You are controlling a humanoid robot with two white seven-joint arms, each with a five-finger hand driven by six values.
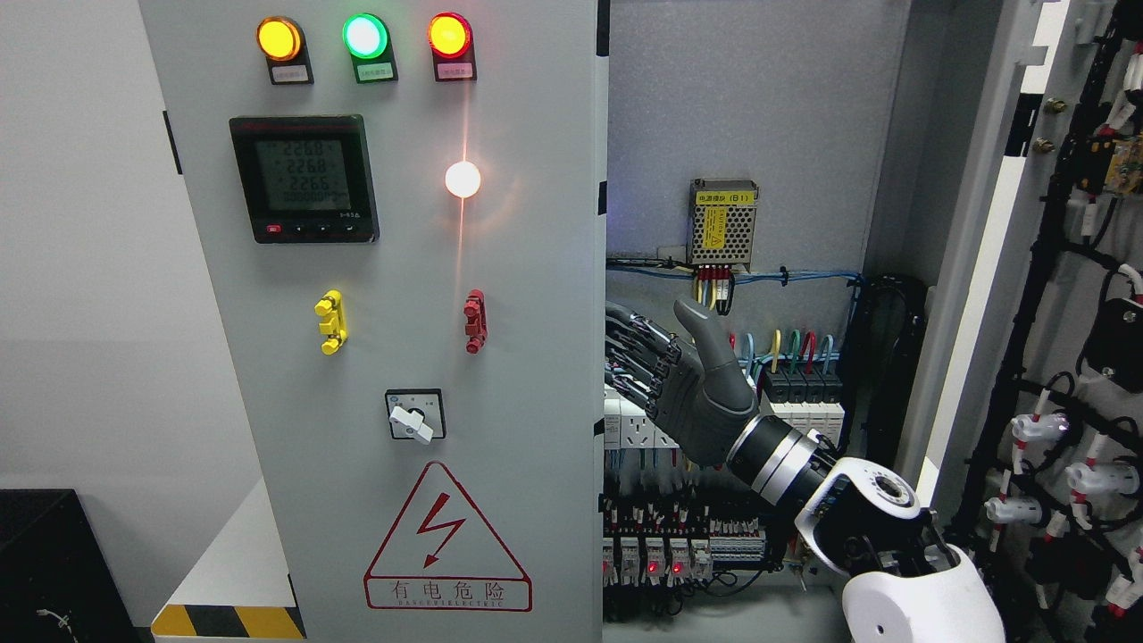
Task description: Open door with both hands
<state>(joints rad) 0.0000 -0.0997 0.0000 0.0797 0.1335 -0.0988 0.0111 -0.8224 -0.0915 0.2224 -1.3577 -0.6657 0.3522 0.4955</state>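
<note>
At centre frame I log my right hand (683,384): fingers extended toward the left door's (402,313) inner edge, thumb up, gripping nothing; whether the fingertips touch that edge I cannot tell. Left door stands shut or nearly so. Right door (1054,295) is swung wide, wiring exposed. Cabinet interior (750,134) lies open between them.

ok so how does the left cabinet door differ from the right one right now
The left door is closed or nearly so and shows its grey front, with lamps, a meter, a rotary switch and a red warning triangle. The right door is swung wide open and shows its inner side, hung with black cable bundles and wiring. The right hand is at the left door's inner edge, well away from the right door. Both are grey metal.
</note>
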